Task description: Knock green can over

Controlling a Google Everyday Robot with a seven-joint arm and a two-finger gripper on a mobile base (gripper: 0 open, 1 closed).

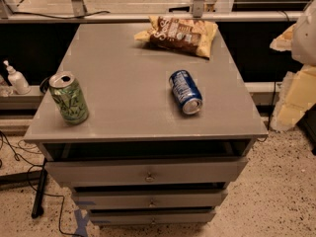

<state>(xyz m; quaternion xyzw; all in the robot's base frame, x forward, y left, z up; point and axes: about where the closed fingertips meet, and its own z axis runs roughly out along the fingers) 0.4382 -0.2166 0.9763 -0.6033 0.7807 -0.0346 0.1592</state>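
**Green can (68,98) upright at the near left corner of the cabinet top (123,73)**

Drawers (148,173) were shown nearest, below the top. A blue can (185,92) was laid on its side farther right, well apart. A snack bag (178,33) was placed at the far edge. The gripper (307,31), taken to be the pale shape at the right edge, was held off the cabinet; its state could not be told.

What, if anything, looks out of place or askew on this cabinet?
The blue can lies on its side near the middle of the cabinet top, while the green can stands upright by the front left corner. Nothing looks spilled. The tool is at the view's right edge, off the cabinet.
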